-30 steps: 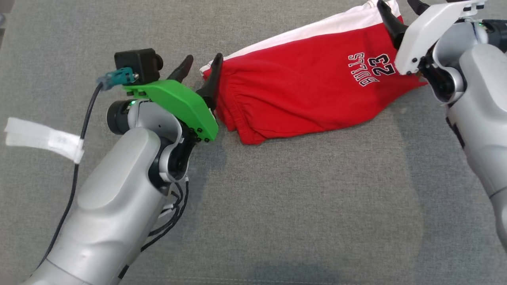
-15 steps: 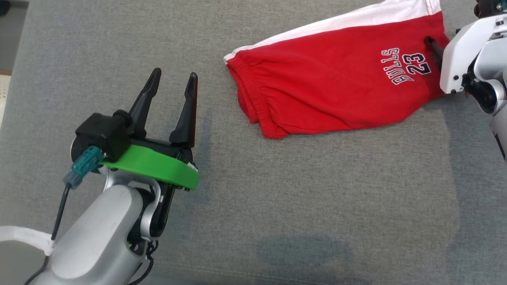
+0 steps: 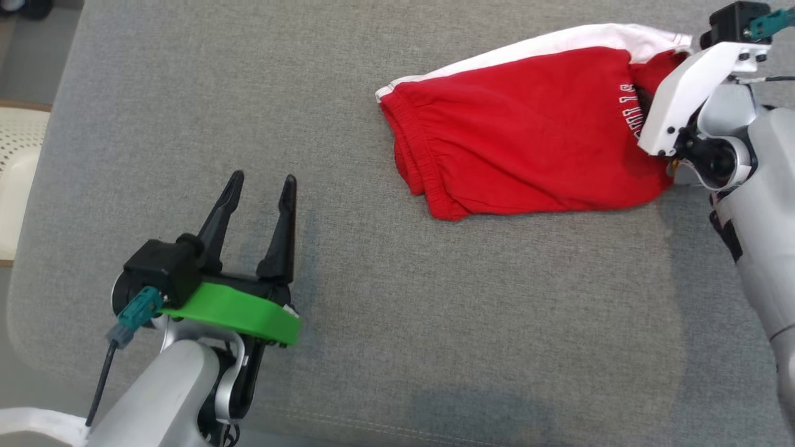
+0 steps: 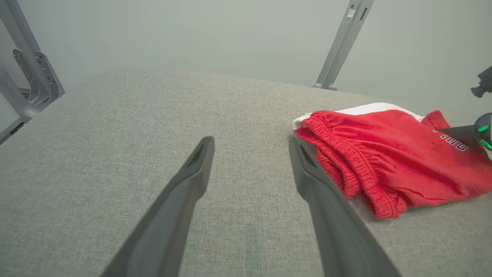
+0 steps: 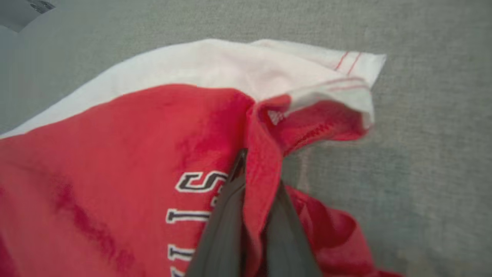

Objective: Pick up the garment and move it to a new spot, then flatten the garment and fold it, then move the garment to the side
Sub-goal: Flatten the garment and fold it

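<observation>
Head view. Red garment [image 3: 528,130] with a white side panel, lying toward the far right of the grey cloth-covered bench [image 3: 435,323], elastic end pointing left. At the leg-hem end, right tool [image 3: 645,104] dug into the cloth and pinched tight on a fold of it. Low on the near side, left tool [image 3: 262,180] well apart from the garment, spread wide, holding nothing. Pale perforated furniture [image 3: 18,143] past the bench's left edge.

Left wrist view. Parted fingers [image 4: 180,200] framing bare bench. Gathered waistband [image 4: 346,173] just to the right, doubled in layers. Plain pale wall [image 4: 192,34] behind, grey metal struts [image 4: 340,46] at the far edge.

Right wrist view. Closed tool clamping a red ridge beside the white lettering [image 5: 192,200]. White hem corner [image 5: 357,65] flopped over beyond.

Handling, as a judgement: soft, light, limp knit, likely to sag and trail from a single pinch, with layers apt to slide apart. Best taken at both ends, hem corner and waistband, for a level carry. Textured upholstery probably grabby, so better to lift clear than drag.
</observation>
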You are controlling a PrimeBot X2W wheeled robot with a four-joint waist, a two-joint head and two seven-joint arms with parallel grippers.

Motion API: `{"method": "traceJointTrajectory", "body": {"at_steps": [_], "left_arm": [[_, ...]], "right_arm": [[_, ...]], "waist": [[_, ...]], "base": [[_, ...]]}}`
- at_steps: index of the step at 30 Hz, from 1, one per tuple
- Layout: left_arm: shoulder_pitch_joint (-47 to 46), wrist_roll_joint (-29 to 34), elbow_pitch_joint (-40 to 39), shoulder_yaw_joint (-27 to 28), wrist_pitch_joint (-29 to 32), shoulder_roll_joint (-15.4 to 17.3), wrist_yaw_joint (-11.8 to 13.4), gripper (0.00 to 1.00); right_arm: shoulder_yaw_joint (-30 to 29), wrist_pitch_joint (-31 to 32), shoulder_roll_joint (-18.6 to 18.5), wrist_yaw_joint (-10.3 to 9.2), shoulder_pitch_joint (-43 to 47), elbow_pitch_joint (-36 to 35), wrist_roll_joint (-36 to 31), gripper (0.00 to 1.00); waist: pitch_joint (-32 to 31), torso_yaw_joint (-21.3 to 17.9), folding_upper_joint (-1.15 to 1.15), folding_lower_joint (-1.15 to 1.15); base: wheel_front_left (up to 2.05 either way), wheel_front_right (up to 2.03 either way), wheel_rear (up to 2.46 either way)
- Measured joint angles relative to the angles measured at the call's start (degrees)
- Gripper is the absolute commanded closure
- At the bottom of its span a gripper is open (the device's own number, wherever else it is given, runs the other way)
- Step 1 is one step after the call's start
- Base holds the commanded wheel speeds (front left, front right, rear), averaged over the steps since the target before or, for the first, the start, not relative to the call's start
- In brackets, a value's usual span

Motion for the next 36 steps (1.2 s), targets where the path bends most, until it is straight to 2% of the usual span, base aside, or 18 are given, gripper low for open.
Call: {"method": "traceJointTrajectory", "body": {"at_steps": [5, 14, 19, 22, 25, 28, 33, 36], "left_arm": [[5.0, -1.1, 0.1, 3.2, -0.1, 1.1, -0.4, 0.0], [11.6, -0.3, -6.4, 7.0, -0.2, 2.2, -1.3, 0.0], [14.4, 3.5, -8.7, 7.9, -0.2, 1.4, -2.3, 0.0], [15.9, 4.7, -8.6, 7.6, -0.2, -0.2, -3.3, 0.0], [16.7, 6.0, -7.9, 7.8, -0.2, -1.0, -4.4, 0.0], [17.1, 6.7, -6.6, 8.4, -0.3, -1.4, -6.0, 0.0], [18.5, 9.3, -4.4, 11.6, -0.3, -1.7, -7.6, 0.0], [19.2, 10.0, -3.3, 13.1, -0.3, -2.8, -8.8, 0.0]], "right_arm": [[-1.2, 3.3, 0.4, 0.23, 4.0, -3.5, 6.3, 1.0], [-9.4, 5.4, -6.1, 0.23, 12.9, -3.1, 11.1, 1.0], [-18.3, 1.9, -10.5, 0.21, 19.8, -1.1, 12.8, 1.0], [-23.7, -1.6, -11.6, 0.14, 21.6, 1.1, 12.8, 1.0], [-26.8, -3.1, -9.9, 0.14, 21.3, 0.2, 13.8, 1.0], [-27.5, -2.6, -7.2, 0.14, 20.0, -3.8, 15.4, 1.0], [-23.8, 0.7, -0.7, 0.14, 19.7, -14.4, 16.3, 1.0], [-22.9, 1.0, 3.2, 0.14, 19.6, -17.2, 14.9, 1.0]], "waist": [[-1.5, -3.2, 0.0, 0.0], [-5.7, -9.0, 0.01, 0.0], [-7.6, -11.3, 0.01, 0.0], [-8.0, -12.2, 0.01, 0.0], [-8.4, -12.5, 0.01, 0.0], [-8.8, -12.6, 0.01, 0.0], [-10.3, -12.3, 0.01, 0.0], [-10.9, -12.1, 0.01, 0.0]], "base": [[0.0, 0.0, 0.0], [0.0, 0.0, 0.0], [0.0, 0.0, 0.0], [0.0, 0.0, 0.0], [0.0, 0.0, 0.0], [0.0, 0.0, 0.0], [0.0, 0.0, 0.0], [0.0, 0.0, 0.0]]}}
